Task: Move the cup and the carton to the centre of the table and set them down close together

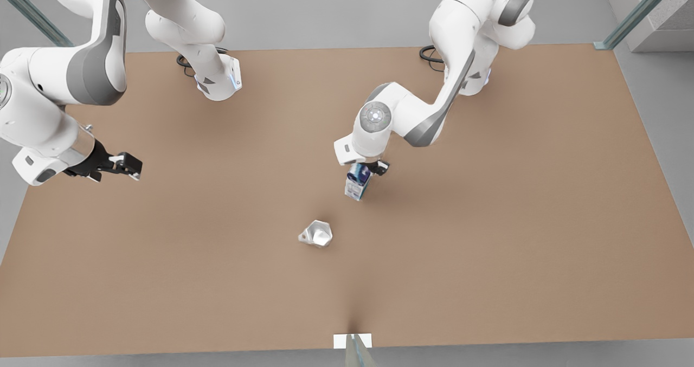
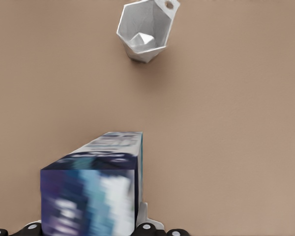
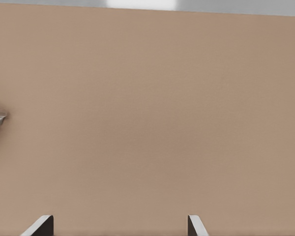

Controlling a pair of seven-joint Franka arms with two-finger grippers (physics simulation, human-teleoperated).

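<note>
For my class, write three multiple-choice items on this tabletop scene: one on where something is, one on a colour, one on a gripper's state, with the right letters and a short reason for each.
1. Where is the cup?
A. Resting on the table, apart from the carton
B. Stacked on top of the carton
C. Held between a gripper's fingers

2. What colours is the carton?
A. Red and yellow
B. White with dark blue panels
C. Plain green

3. What is the left gripper doing?
A. Hanging open above bare table
B. Shut on the cup
C. Shut on the carton

Answers:
1 A, bare tabletop separates the cup from the carton in the front view.
2 B, the left wrist view shows its blue and white print.
3 C, the carton sits between its fingers, while the right gripper waits open at the front view's left.
</note>
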